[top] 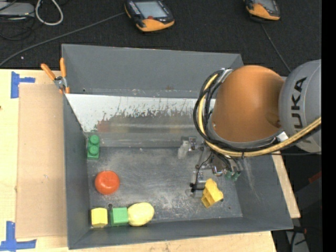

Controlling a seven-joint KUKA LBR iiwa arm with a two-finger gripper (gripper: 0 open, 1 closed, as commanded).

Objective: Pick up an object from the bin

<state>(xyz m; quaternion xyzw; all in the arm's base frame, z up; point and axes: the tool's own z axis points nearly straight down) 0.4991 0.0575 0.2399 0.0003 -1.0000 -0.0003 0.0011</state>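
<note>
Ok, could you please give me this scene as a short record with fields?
bin: grey metal
gripper: low in the bin's right part
nearest thing: yellow angular piece, just right of the gripper
by left wall: green studded brick
left middle: orange-red round thing
front left row: yellow cube, green cube, pale yellow lump, side by side
held thing: cannot tell

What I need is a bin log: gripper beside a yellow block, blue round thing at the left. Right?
Not quite: the round thing is orange-red, not blue, as the camera view shows. The gripper is beside the yellow block.
</note>
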